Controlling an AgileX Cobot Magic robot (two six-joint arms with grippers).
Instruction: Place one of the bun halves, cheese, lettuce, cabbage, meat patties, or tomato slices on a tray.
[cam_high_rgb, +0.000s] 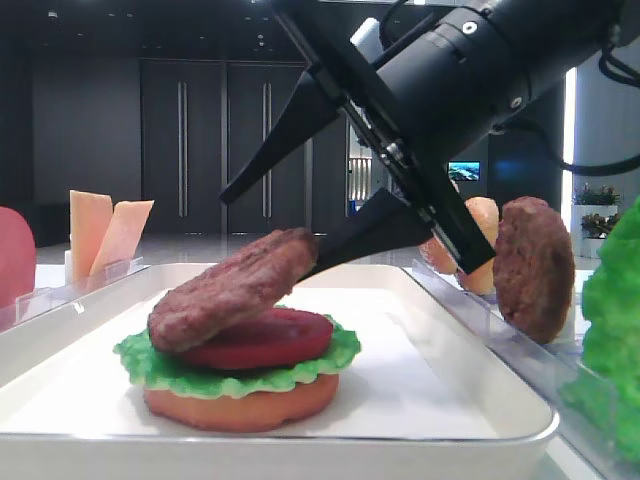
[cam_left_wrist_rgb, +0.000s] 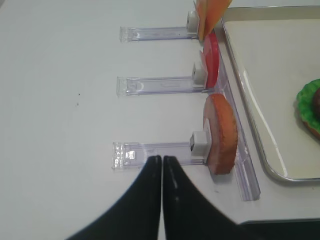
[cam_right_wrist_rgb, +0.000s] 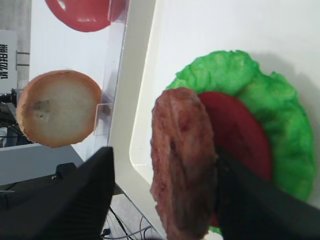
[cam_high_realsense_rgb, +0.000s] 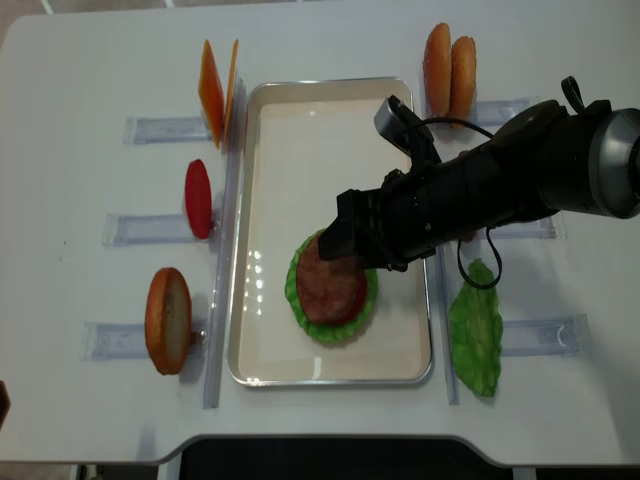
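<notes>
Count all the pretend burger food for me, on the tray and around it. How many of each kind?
Bun halves: 4
Meat patties: 2
Tomato slices: 2
Lettuce pieces: 2
Cheese slices: 2
Total: 12

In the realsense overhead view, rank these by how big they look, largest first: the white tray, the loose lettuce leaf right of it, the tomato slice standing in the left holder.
1. Tray, by far the largest.
2. Lettuce leaf.
3. Tomato slice, smallest, though it stands on edge, so only its narrow profile shows.
</notes>
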